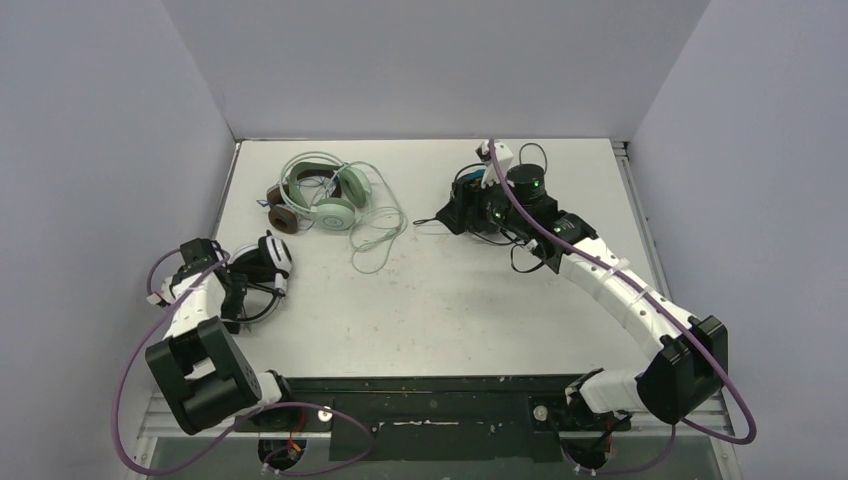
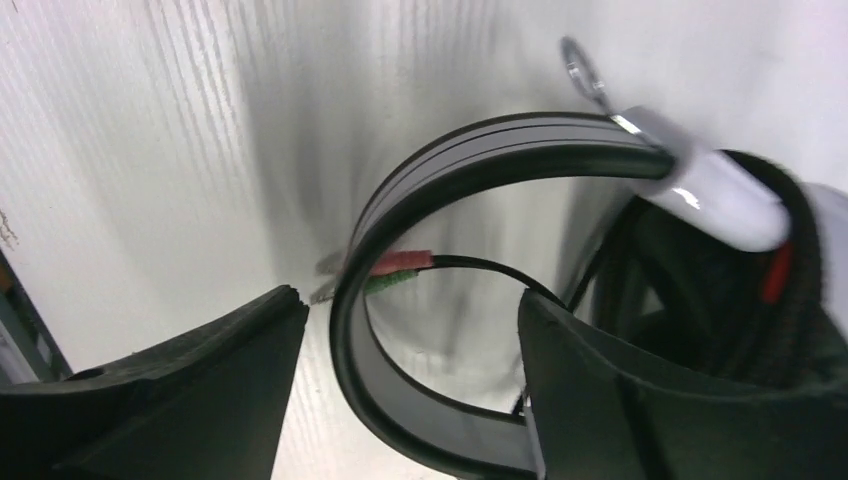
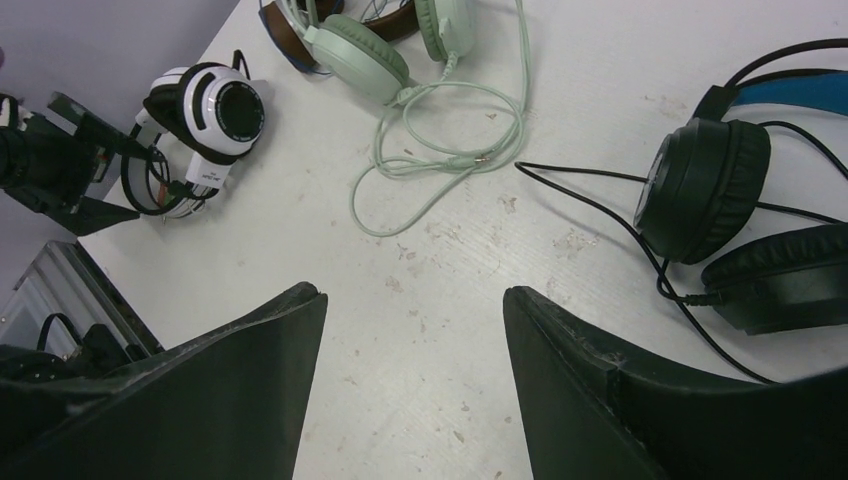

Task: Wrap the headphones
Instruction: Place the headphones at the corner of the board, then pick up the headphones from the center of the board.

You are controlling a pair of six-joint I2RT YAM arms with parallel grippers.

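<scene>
4 corded over-ear headsets lie on the white tabletop (image 1: 450,300). The white headset with black stripes (image 1: 268,262) sits by the left edge. The mint green headset (image 1: 335,205) overlaps the brown headset (image 1: 283,218) toward the far left corner. The black headset with a blue headband (image 3: 703,190) lies near the far edge, right of the middle.

The left tool (image 2: 412,300) is released, its fingers astride the striped headset's black headband. The thin black cord (image 2: 480,263) and the red and green plugs (image 2: 398,268) sit in the same gap, so clenching here could pinch cord together with band. A pull leftward would likely jam the headset against the wall.

The right tool (image 3: 415,295) is released and holds nothing, hovering beside the black headset. That headset's trailing cord (image 3: 580,172) runs close to the fingers and could snag.

The loose mint green cord loops (image 3: 455,160) sprawl toward the middle and may catch a passing arm.

Walls hem the left, far and right edges. The freest room lies from the middle toward the near edge.
</scene>
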